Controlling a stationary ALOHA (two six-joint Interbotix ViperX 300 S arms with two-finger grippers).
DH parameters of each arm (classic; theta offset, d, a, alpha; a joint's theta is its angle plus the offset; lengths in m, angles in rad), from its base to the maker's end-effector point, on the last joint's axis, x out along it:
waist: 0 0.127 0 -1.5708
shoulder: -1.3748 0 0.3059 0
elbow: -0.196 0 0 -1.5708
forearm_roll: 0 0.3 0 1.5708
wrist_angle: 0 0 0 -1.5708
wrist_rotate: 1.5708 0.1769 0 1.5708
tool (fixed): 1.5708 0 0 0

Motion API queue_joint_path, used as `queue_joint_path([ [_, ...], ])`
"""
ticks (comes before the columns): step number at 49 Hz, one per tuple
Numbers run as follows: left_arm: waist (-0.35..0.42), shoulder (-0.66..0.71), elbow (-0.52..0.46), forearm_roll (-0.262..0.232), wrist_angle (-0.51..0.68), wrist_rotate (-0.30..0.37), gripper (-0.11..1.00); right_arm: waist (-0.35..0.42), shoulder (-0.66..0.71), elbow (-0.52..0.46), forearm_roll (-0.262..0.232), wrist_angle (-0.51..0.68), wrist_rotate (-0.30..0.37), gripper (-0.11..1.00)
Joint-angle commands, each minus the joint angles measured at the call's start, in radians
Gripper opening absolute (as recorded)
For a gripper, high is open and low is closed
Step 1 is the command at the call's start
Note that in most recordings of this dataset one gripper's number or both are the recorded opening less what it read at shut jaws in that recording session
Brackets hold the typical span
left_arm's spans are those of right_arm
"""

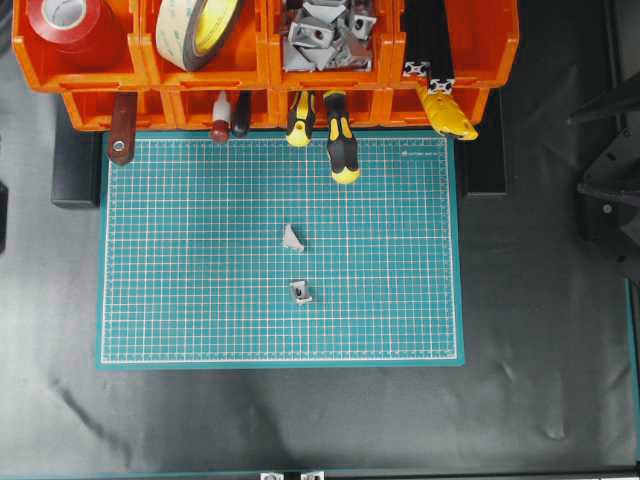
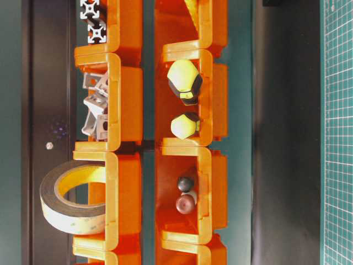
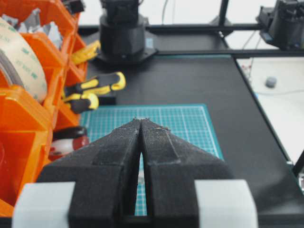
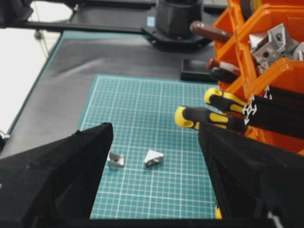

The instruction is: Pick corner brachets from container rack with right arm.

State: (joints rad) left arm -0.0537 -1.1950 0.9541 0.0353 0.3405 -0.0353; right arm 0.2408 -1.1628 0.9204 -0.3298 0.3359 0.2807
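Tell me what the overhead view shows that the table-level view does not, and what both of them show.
Only the overhead view shows two corner brackets lying on the green mat, plus a red tape roll. Only the table-level view shows the screwdriver handles end-on inside their bin. Both share the orange container rack, the heap of brackets in its bin, the beige tape roll and the black profile bars. Neither shows a pincer.

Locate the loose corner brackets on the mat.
Overhead view: two corner brackets lie mid green mat, one below the other, beneath the yellow-handled screwdrivers.
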Motion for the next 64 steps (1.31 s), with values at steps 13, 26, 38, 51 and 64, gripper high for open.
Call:
queue_joint_path([
  [13,-0.002,0.006,-0.012,0.002,-0.005,-0.003,0.0,-0.02,-0.009,-0.005,0.002,0.005,0.002,0.71],
  [26,-0.002,0.006,-0.012,0.002,-0.005,-0.002,0.0,-0.028,-0.021,0.008,0.002,0.005,0.002,0.71],
  [38,-0.002,0.006,-0.011,0.002,-0.005,0.0,0.0,-0.029,-0.023,0.011,0.002,0.005,0.002,0.71],
  [51,-0.002,0.006,-0.009,0.002,-0.005,-0.003,0.0,-0.029,-0.023,0.015,0.002,0.005,0.002,0.71],
  [64,-0.002,0.006,-0.006,0.002,-0.005,-0.011,0.0,-0.029,-0.023,0.015,0.002,0.005,0.002,0.71],
])
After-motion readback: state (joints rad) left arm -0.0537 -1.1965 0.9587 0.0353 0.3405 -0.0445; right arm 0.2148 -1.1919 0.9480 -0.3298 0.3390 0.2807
